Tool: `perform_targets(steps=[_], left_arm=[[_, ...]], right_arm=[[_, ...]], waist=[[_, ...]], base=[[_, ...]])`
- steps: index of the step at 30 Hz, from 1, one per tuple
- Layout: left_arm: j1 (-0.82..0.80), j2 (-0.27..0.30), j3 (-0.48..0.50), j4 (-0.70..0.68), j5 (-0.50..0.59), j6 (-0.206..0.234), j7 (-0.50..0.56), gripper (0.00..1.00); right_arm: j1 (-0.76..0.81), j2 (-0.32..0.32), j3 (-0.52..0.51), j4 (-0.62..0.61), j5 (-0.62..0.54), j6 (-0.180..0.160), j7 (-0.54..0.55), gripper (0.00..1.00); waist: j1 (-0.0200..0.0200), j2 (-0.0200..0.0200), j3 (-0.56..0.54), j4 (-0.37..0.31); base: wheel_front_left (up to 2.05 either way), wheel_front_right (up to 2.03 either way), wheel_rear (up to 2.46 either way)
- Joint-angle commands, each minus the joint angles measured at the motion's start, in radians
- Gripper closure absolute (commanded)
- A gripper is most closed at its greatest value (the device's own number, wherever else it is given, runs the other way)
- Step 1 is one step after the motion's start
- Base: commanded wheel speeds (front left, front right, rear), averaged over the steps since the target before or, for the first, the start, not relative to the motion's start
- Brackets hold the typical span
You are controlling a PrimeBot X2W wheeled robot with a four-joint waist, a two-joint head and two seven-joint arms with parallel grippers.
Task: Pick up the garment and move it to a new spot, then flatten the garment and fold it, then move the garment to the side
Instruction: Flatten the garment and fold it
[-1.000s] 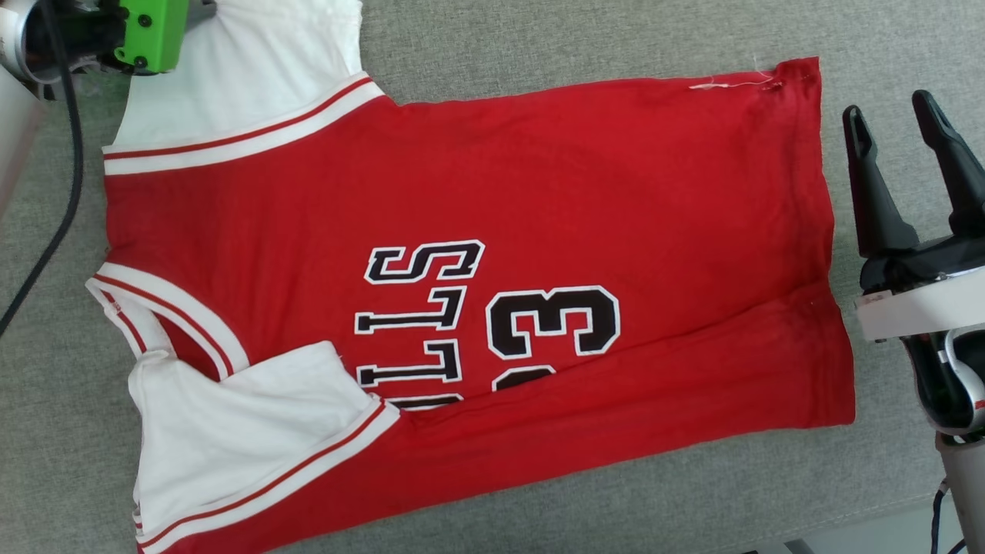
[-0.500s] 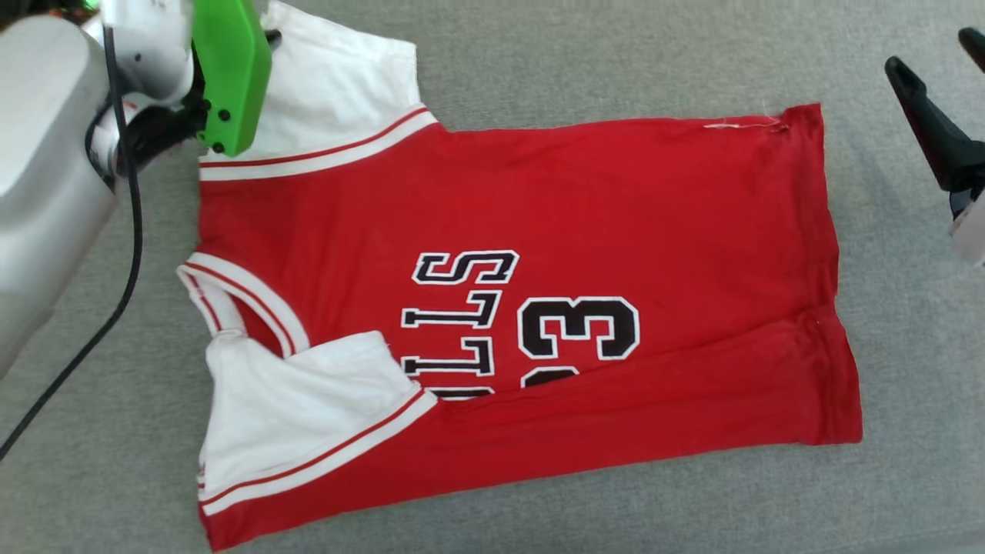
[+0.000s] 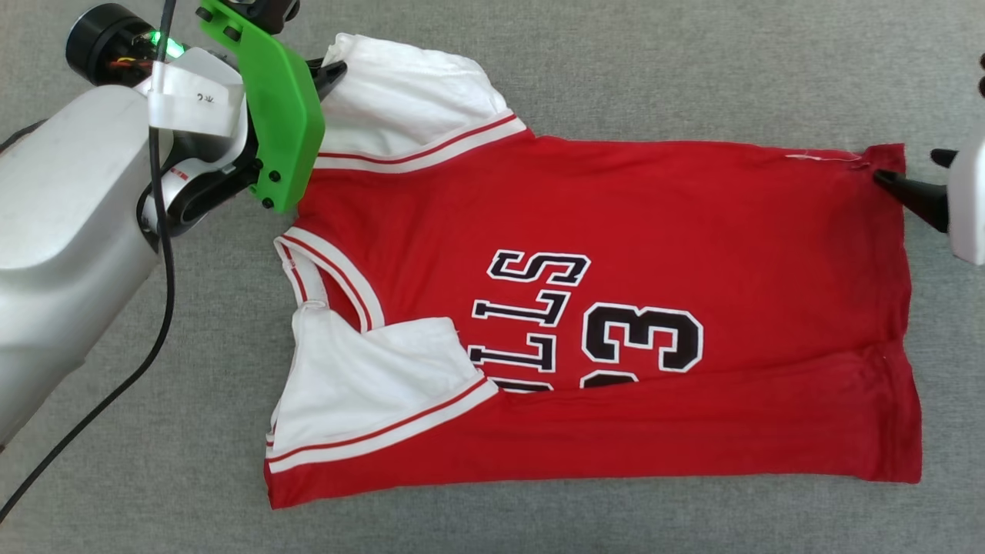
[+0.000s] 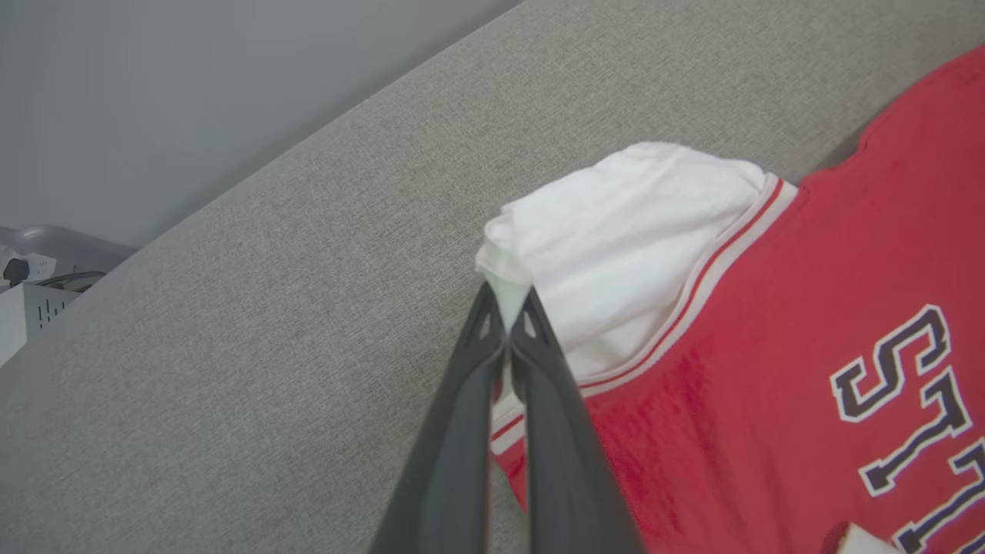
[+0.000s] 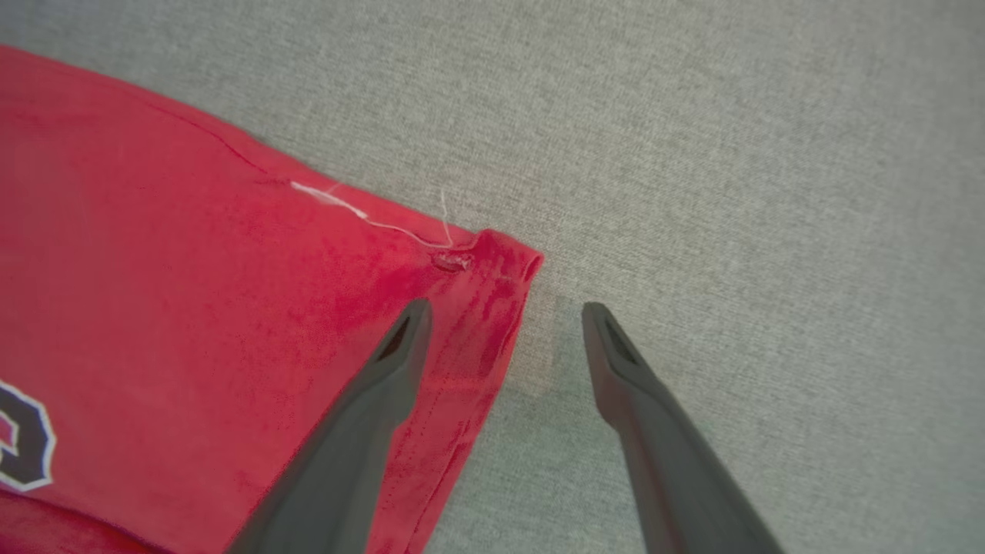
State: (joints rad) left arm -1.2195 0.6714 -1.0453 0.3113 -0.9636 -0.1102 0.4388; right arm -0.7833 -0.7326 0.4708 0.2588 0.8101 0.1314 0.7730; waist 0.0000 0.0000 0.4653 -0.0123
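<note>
The garment [image 3: 616, 308], a red jersey with white sleeves and black lettering, lies spread on the grey surface, its near long edge folded up over part of the number. My left gripper [image 3: 332, 73] is at the far white sleeve [image 3: 408, 104]. In the left wrist view its fingers [image 4: 504, 308] are shut on that sleeve's outer edge [image 4: 616, 238], which bunches up. My right gripper [image 3: 908, 165] is at the far hem corner [image 3: 885, 158]. In the right wrist view it stands open [image 5: 504, 309], one finger over the red hem [image 5: 477, 308], the other over bare surface.
The grey fabric surface [image 3: 692, 69] extends around the jersey on all sides. A black cable [image 3: 158, 308] hangs from my left arm at the left. A pale wall and a white device [image 4: 23, 300] lie beyond the surface's far edge.
The head camera has shifted, so the jersey sits further right in the picture. My left gripper has come onto the far sleeve, now bunched. My right gripper has moved to the far hem corner.
</note>
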Motion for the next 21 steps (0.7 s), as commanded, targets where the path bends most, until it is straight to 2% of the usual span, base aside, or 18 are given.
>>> perform_targets(steps=[1, 6, 10, 11, 12, 17, 21], left_arm=[[0.018, 0.004, -0.001, -0.006, 0.011, 0.007, -0.011, 1.0], [0.021, 0.005, 0.002, -0.02, 0.012, 0.013, -0.024, 1.0], [0.028, 0.004, 0.003, -0.017, 0.007, 0.015, -0.033, 1.0], [0.032, 0.004, 0.002, -0.015, 0.006, 0.015, -0.035, 1.0], [0.037, 0.007, 0.002, -0.012, 0.004, 0.015, -0.038, 1.0], [0.076, 0.031, 0.004, -0.002, -0.002, 0.017, -0.071, 1.0], [0.126, 0.054, 0.007, -0.023, -0.009, 0.029, -0.111, 1.0]], right_arm=[[-0.018, 0.02, 0.007, 0.025, 0.001, -0.001, -0.012, 0.0], [-0.028, 0.073, 0.07, 0.154, -0.035, -0.001, -0.061, 0.0], [-0.002, 0.107, 0.134, 0.227, -0.013, -0.001, -0.083, 0.0], [0.0, 0.109, 0.142, 0.233, -0.006, -0.001, -0.101, 0.56], [0.002, 0.111, 0.152, 0.238, 0.003, -0.001, -0.126, 1.0], [-0.007, 0.095, 0.178, 0.229, 0.029, -0.001, -0.278, 1.0], [0.003, 0.058, 0.2, 0.192, 0.037, -0.001, -0.4, 1.0]], waist=[[0.0, 0.0, 0.019, 0.012], [0.0, 0.0, 0.037, 0.014], [0.0, 0.0, 0.035, 0.012], [0.0, 0.0, 0.032, 0.009], [0.0, 0.0, 0.025, 0.004], [0.0, 0.0, -0.03, -0.017], [0.0, 0.0, -0.094, -0.023]], base=[[0.0, 0.0, 0.0], [0.0, 0.0, 0.0], [0.0, 0.0, 0.0], [0.0, 0.0, 0.0], [0.0, 0.0, 0.0], [0.0, 0.0, 0.0], [0.0, 0.0, 0.0]])
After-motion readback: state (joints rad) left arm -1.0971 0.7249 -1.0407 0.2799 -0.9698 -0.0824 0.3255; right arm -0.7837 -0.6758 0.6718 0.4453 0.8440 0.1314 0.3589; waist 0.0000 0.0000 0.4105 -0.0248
